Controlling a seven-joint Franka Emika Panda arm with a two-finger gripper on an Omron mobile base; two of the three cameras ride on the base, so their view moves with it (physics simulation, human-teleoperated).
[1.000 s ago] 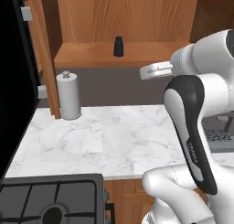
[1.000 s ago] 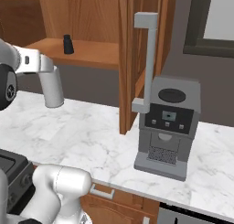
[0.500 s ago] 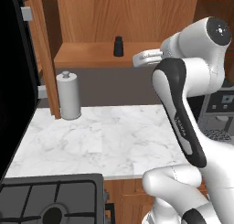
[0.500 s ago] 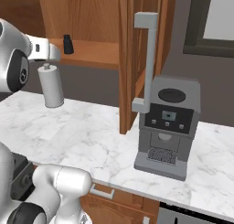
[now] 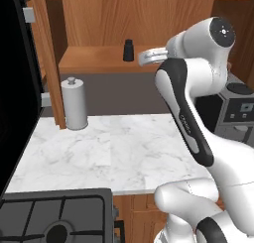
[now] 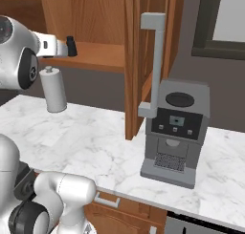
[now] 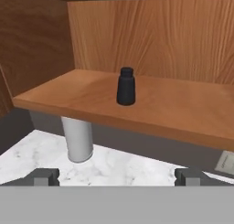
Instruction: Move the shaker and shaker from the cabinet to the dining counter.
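1 black shaker (image 7: 125, 86) stands upright on the cabinet (image 5: 149, 19) shelf (image 7: 151, 106) — fairly close to its front edge. The gripper (image 7: 116, 176) sits short of the shelf, fingers (image 7: 45, 176) spread wide, holding nothing, shaker straight ahead.

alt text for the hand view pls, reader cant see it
A small black shaker stands upright on the wooden shelf of the open cabinet, straight ahead of the open tool, whose two dark fingertips rise at the bottom, apart from it. Below the shelf, a tall grey cylinder stands on the marble worktop.
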